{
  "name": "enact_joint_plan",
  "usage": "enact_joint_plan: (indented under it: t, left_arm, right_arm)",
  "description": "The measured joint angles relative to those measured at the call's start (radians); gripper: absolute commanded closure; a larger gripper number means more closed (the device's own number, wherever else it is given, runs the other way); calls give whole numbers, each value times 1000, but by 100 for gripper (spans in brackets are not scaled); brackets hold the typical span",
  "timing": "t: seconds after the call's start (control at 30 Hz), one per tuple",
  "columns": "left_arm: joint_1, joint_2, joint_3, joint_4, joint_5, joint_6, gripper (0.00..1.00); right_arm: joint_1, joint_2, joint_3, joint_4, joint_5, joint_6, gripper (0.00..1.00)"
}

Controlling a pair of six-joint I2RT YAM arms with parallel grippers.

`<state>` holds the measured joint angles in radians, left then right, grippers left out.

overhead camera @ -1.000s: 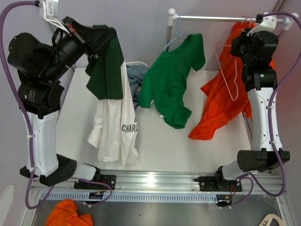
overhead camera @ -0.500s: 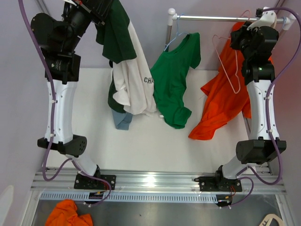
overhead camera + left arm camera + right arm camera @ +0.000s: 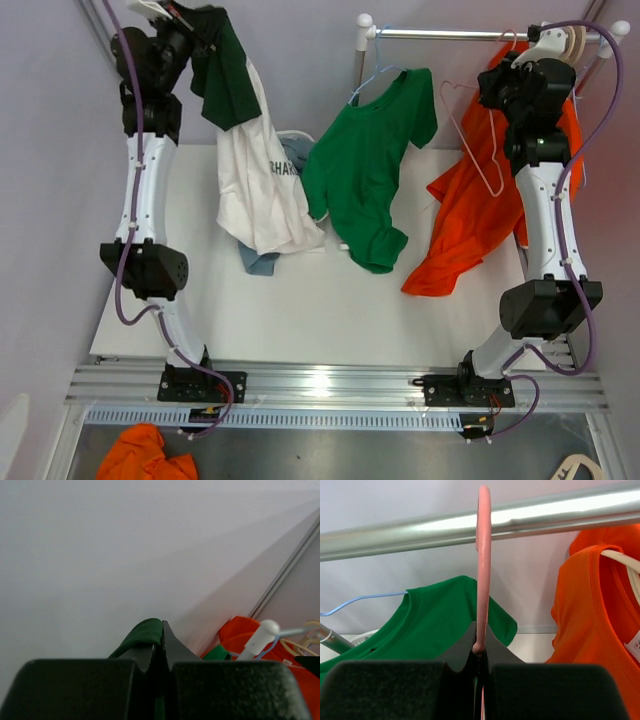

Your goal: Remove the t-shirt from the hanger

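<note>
Orange cloth point(image 3: 150, 455): nearest of all, bunched in a heap below the frame my bases are bolted to, on my left side.
Worktop point(image 3: 330, 310): white, stretching from my bases to the back wall.
Blue-grey garment point(image 3: 260, 262): lying on the worktop, mostly hidden under the hanging white fabric.
White t-shirt point(image 3: 255, 190): dangling from its own dark green sleeve, dark lettering on it, its lower edge down by the blue-grey garment.
Green t-shirt point(image 3: 365, 175): on a blue hanger point(image 3: 365, 599) hooked at the left end of the rail, its hem down near the worktop.
Orange t-shirt point(image 3: 470, 220): hanging at the right end of the rail on a pale hanger point(image 3: 620, 557). It trails low toward the worktop, and I cannot tell whether it touches.
Left pincer point(image 3: 162, 630): raised high at the far left corner, clamped together on a fold of the white t-shirt's dark green sleeve.
Dark green sleeve of the white t-shirt: hanging from my left pincer, well apart from the pink hanger.
Right pincer point(image 3: 479, 645): up at the rail, pinched tight on the neck of the pink hanger point(image 3: 483, 555).
Pink hanger: its hook crosses the rail point(image 3: 560, 512), and its wire triangle hangs in front of the orange t-shirt.
</note>
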<state>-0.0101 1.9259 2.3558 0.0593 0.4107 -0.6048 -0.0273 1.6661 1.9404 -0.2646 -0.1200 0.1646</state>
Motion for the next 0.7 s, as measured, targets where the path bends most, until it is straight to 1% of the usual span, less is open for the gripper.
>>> enact_joint_plan:
  t: [0.17,0.33,0.7]
  left_arm:
    - [-2,66,-115,-48,-13,-27,99]
    - [-11,150,-119,-116,-26,-24,99]
    - [-103,222,-114,-164,-68,-25,99]
  right_arm:
    - [0,0,-12,7,-2,-1,100]
    - [5,0,-4,10,0,-9,100]
    - [7,6,10,68,11,-31,100]
